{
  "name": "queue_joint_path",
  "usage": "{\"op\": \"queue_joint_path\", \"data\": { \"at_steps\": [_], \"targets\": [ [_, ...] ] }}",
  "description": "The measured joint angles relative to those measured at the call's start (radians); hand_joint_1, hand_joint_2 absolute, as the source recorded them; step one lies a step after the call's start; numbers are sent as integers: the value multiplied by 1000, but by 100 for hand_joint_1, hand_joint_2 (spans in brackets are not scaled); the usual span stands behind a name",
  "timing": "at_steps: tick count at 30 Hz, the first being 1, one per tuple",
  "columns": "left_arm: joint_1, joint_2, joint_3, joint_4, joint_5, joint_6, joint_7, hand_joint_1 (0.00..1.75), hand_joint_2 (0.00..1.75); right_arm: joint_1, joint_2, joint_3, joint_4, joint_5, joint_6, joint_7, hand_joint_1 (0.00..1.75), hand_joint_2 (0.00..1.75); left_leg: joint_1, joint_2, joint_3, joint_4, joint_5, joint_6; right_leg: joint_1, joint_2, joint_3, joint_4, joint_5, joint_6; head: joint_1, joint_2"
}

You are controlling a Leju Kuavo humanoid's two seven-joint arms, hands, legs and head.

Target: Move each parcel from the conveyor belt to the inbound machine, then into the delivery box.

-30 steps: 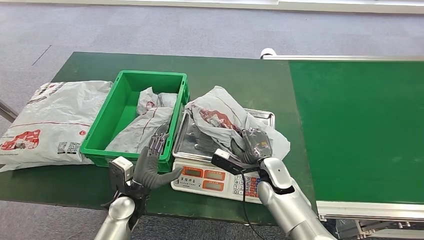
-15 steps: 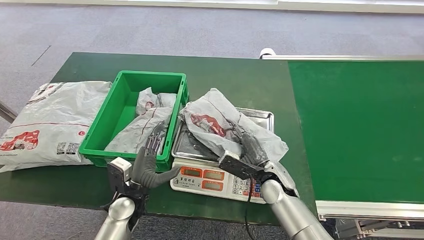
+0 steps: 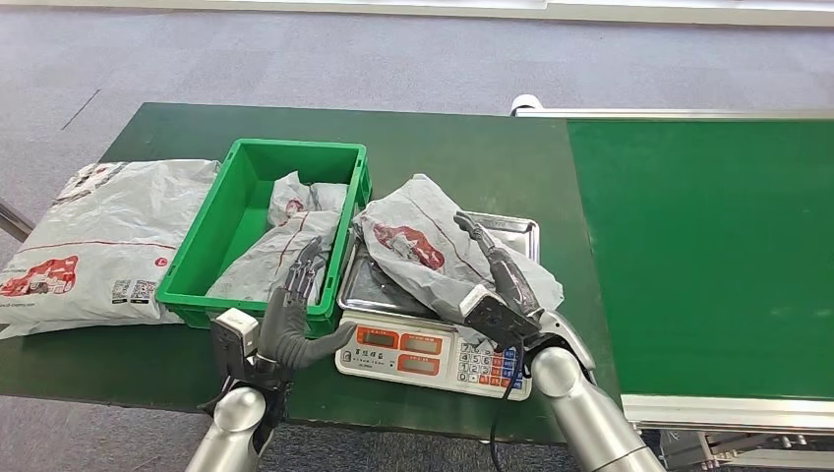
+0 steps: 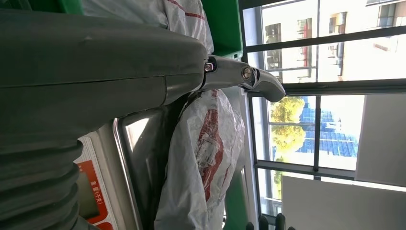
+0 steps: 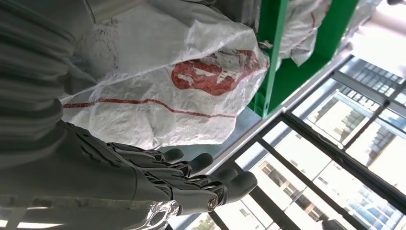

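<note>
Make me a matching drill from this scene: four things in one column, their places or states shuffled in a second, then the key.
1. crumpled parcel
2. large flat parcel
3. green crate
4. conveyor belt

A. bare green surface
B. holds a parcel
C. on the scale tray
D. on the table, beside the crate

Pairs: 1-C, 2-D, 3-B, 4-A

I see even, bright light in the head view, shadows soft. Both wrist views blow out at the windows (image 4: 330,43), and the near hand covers are blurred.
</note>
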Motion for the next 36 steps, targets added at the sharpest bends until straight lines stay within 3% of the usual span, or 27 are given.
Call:
{"op": "queue_joint_path", "data": {
  "at_steps": [7, 13, 18, 26, 36],
  "targets": [
    [6, -2, 0, -21, 2, 1, 0, 0, 175, 28, -6, -44, -72, -114, 6, -35, 0, 175, 0, 0, 0, 0, 0, 0, 0, 0, 0, 0, 0, 0, 0, 0],
    [-10, -7, -13, -44, -31, 19, 7, 0, 175, 66, -2, -139, -189, -271, -58, -78, 0, 175, 0, 0, -1, 0, 0, 0, 0, -1, 0, 0, 0, 0, 0, 0],
    [-107, -22, -39, -3, -16, 3, 27, 0, 175, 87, 15, -203, -286, -291, -123, -106, 0, 175, 0, 0, 0, 0, 0, 0, 0, -1, 0, 0, 0, 0, 0, 0],
    [-333, -83, -85, 212, 36, -64, 51, 0, 175, 90, 57, -251, -383, -332, -180, -140, 0, 175, 0, 1, 0, 0, 2, 0, 0, 0, 0, 0, 2, 0, 0, 0],
    [-409, -101, -97, 325, 36, -67, 63, 0, 175, 91, 64, -254, -406, -313, -194, -144, 0, 175, 0, 0, -1, 0, 1, 0, 0, 0, 0, 0, 1, 0, 0, 0]
  ]
}}
